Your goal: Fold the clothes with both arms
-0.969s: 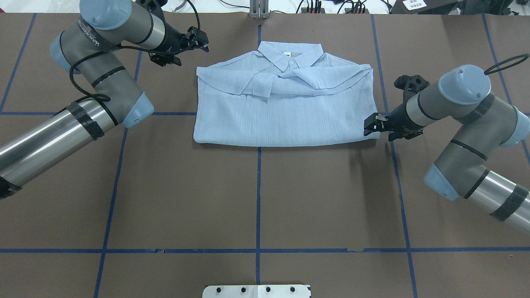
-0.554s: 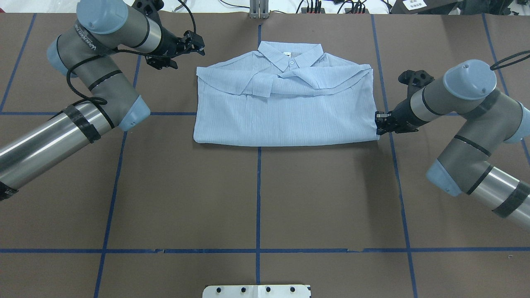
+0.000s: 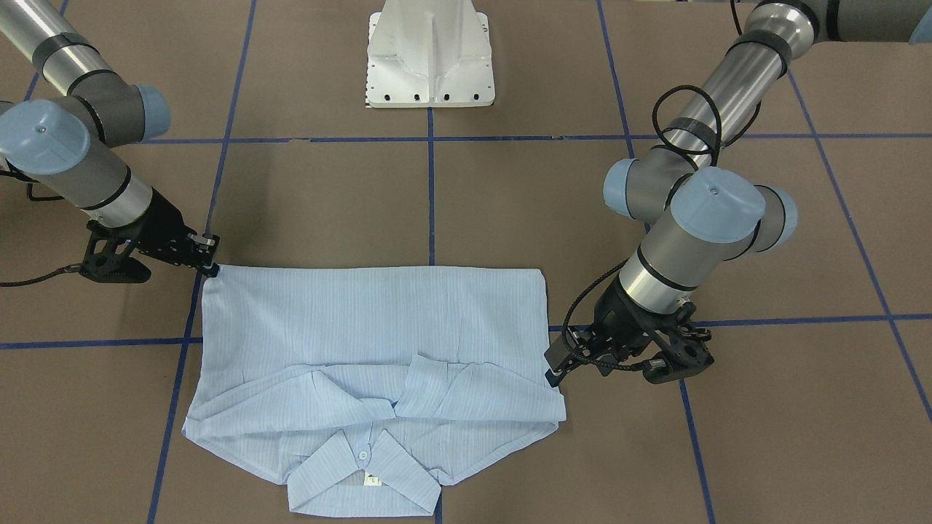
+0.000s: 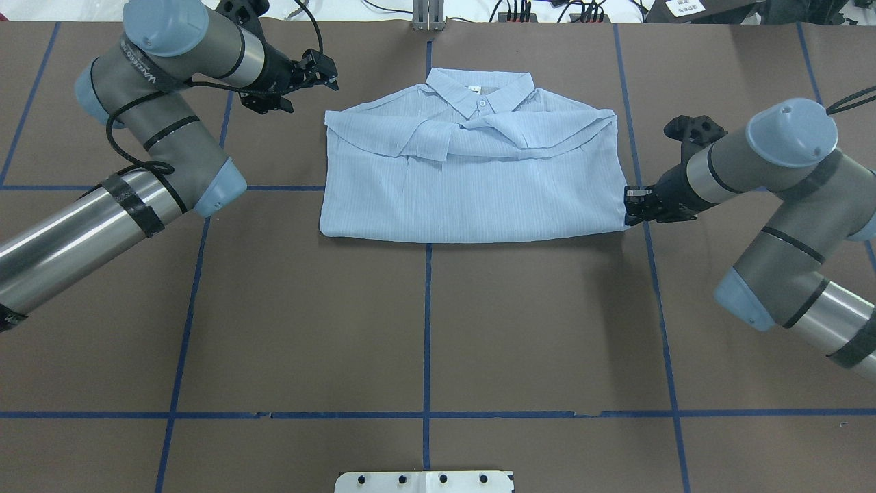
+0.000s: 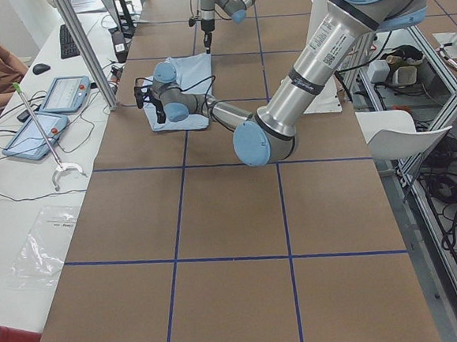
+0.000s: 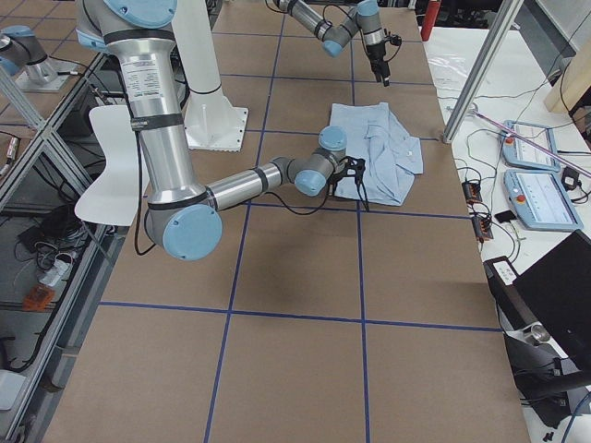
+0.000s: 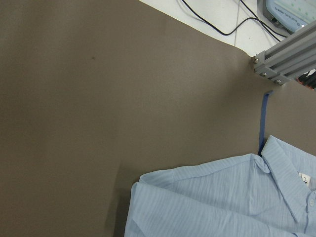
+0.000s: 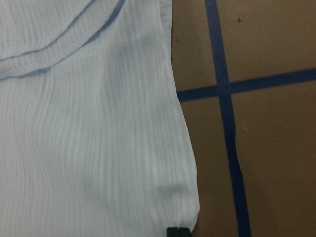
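On brown tabletop, blue tape grid, folded shirt.

The left arm, upper left in the overhead view, and the right arm, at its right edge, are silver and grey tubes with pale-blue joint caps and black bands. A black cable loops round the left arm, which bears white lettering.

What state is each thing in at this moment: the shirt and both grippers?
shirt: folded, lying flat, sleeves crossed over the chest, collar closed.
left gripper: looks open, holding nothing, beside the shirt's shoulder corner.
right gripper: at the shirt's folded bottom corner; shut, pinching it.
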{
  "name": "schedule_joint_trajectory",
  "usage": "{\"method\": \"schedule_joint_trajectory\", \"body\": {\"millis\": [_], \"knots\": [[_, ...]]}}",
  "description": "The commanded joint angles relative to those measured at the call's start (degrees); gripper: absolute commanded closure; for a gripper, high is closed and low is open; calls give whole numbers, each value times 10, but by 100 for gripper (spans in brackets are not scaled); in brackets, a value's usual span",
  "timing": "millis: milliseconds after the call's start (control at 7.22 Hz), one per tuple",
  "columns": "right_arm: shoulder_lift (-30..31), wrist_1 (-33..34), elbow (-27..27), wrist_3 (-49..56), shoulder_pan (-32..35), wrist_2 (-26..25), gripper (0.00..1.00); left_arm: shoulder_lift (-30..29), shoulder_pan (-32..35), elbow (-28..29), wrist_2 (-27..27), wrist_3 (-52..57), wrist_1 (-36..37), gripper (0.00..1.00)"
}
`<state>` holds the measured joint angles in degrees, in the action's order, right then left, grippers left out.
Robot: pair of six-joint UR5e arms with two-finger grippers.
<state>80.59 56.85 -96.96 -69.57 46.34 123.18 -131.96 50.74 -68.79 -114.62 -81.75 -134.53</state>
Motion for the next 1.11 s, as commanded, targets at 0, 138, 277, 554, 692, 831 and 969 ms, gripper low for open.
{"method": "schedule_joint_trajectory", "body": {"millis": [0,138,277,554,692,831,969], "knots": [[107,-1,-114,-2,-52,1,100,20,0,-33,0,-10,1,0],[162,-2,-169,-2,-87,0,100,21,0,-40,0,-11,2,0],[213,-3,-218,-2,-135,0,100,27,-2,-49,0,-27,1,0],[265,-5,-295,-4,-260,0,100,32,-13,-83,25,-49,6,0],[271,-5,-318,-24,-335,0,100,45,-20,-97,27,-67,5,0],[273,-5,-329,-47,-379,0,100,54,-23,-119,27,-73,5,0],[277,-5,-331,-48,-401,0,100,65,-29,-133,27,-73,5,0]]}}
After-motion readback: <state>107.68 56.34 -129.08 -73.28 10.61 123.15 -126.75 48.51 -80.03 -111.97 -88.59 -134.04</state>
